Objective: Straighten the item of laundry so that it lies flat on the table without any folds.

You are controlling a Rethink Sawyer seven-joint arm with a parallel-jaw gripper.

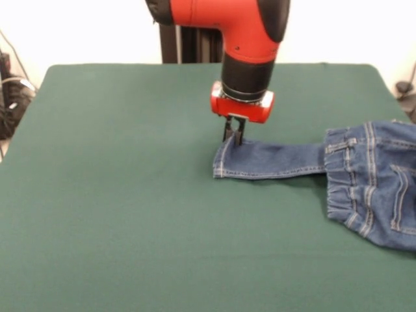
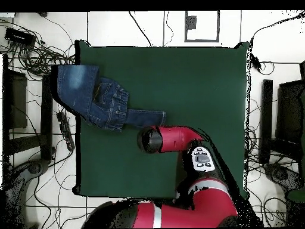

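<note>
The blue denim jeans [image 1: 374,179] lie at the right of the dark green table [image 1: 130,208]. One narrow leg [image 1: 270,160] stretches left toward the middle. The waistband and seat are bunched, and the picture's right edge cuts them off. My gripper [image 1: 233,138] points straight down at the hem end of that leg, with its fingers close together on the hem's far corner. In the overhead view the jeans [image 2: 95,95] hang over the table's [image 2: 196,83] left edge. There the arm's wrist [image 2: 152,139] hides the gripper.
The robot's pedestal [image 1: 188,42] stands at the table's far side. Cables [image 2: 36,48] and dark equipment [image 2: 15,98] lie on the floor to the left of the table in the overhead view. More equipment [image 2: 292,113] stands to its right.
</note>
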